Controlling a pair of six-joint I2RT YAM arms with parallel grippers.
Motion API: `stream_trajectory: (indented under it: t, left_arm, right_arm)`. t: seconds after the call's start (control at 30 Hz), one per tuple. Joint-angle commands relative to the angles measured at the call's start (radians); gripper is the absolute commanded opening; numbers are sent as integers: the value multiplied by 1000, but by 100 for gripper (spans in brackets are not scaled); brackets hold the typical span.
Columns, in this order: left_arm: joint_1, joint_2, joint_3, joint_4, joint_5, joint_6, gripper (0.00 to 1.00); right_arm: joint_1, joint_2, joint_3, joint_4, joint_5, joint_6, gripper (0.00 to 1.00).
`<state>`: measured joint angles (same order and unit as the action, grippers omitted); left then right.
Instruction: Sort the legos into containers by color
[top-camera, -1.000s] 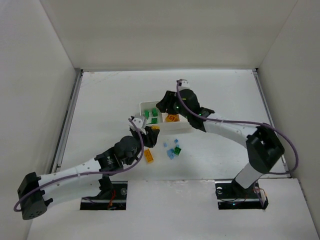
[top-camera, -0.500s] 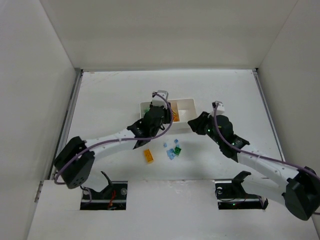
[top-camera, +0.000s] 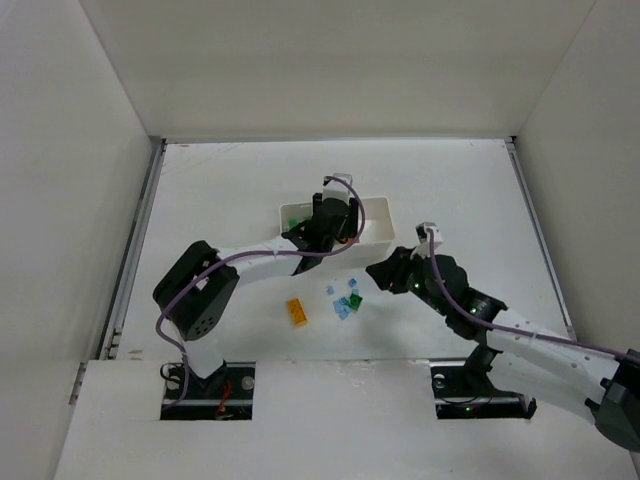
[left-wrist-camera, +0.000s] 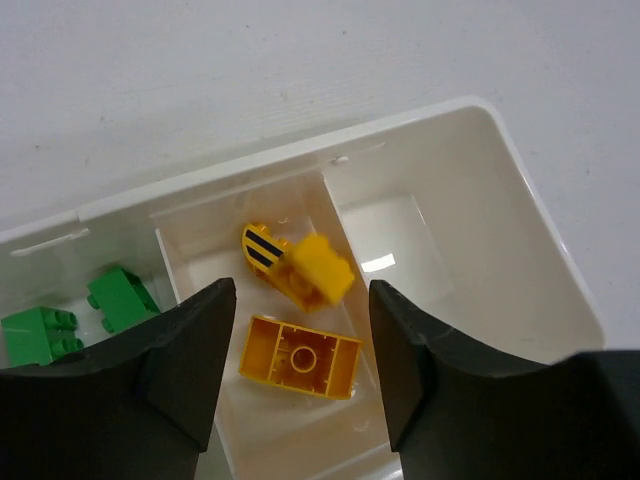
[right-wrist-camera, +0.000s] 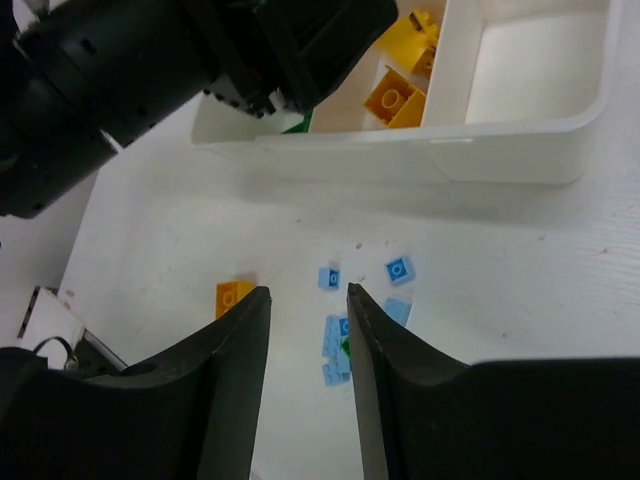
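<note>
**A:** From above, where is the left gripper (top-camera: 335, 215)?

**B:** Over the middle of the white tray (top-camera: 382, 212), at mid-table (top-camera: 220, 200). The arm covers most of what lies inside; only a little green shows at the tray's left end.

**A:** The left wrist camera opens that up. Three yellow-orange legos (left-wrist-camera: 298, 268) are in the middle compartment, one with black stripes and one turned studs-down nearer the camera. Two green legos (left-wrist-camera: 120, 298) sit in the left compartment. The jaws stand apart above the middle compartment, nothing between them.

**B:** And the right gripper (top-camera: 378, 270)?

**A:** Near the tray's right end, on its near side, above bare table. From overhead I cannot tell how its jaws stand. Its own camera shows them apart, holding nothing.

**B:** What lies under it?

**A:** Several blue legos (right-wrist-camera: 399, 269) scattered on the table just near of the tray wall. A loose orange lego (right-wrist-camera: 235, 293) lies to their left. The overhead view adds a loose green lego (top-camera: 356, 300) touching the blue cluster; the wrist view shows only a sliver of it beside a finger (right-wrist-camera: 390, 380).
</note>
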<state>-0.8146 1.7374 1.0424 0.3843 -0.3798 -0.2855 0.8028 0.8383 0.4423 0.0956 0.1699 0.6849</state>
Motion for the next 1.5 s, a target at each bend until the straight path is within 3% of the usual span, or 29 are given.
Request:
stream_trajectory:
  t: [0.0, 0.2, 0.43, 0.57, 0.73, 0.83, 0.93, 1.0, 1.07, 1.17, 1.3, 1.47]
  left_arm:
    - [5, -74, 35, 19, -13, 14, 55]
    - [41, -280, -77, 18, -14, 11, 57]
    - [97, -626, -342, -74, -62, -75, 57]
    - [120, -810, -478, -175, -96, -138, 56]
    - [151, -1016, -570, -359, -116, -204, 56]
    - [173, -1093, -594, -458, -122, -237, 56]
    - [188, -1138, -619, -502, -120, -264, 55]
    - [187, -1156, -630, -516, -113, -280, 55]
    - [171, -1165, -637, -519, -111, -288, 55]
    - [138, -1156, -644, -510, -100, -294, 53]
    - [59, -1104, -642, -460, -88, -303, 49]
    - [-94, -995, -639, -325, -93, -296, 47]
  right_arm:
    - [60, 62, 35, 18, 29, -11, 45]
    - [201, 293, 148, 65, 40, -56, 55]
    - [354, 622, 357, 95, 82, -114, 78]
    - [393, 780, 459, 58, 88, -124, 81]
    - [420, 900, 549, -40, 140, -99, 75]
    - [431, 938, 573, -62, 140, -87, 66]
    - [433, 978, 601, -77, 128, -79, 50]
    - [433, 978, 611, -95, 146, -64, 30]
    - [433, 934, 602, -89, 163, -59, 23]
    - [395, 817, 575, -83, 181, -88, 22]
    - [254, 674, 553, -83, 183, -154, 22]
    - [66, 659, 591, -79, 183, -220, 24]
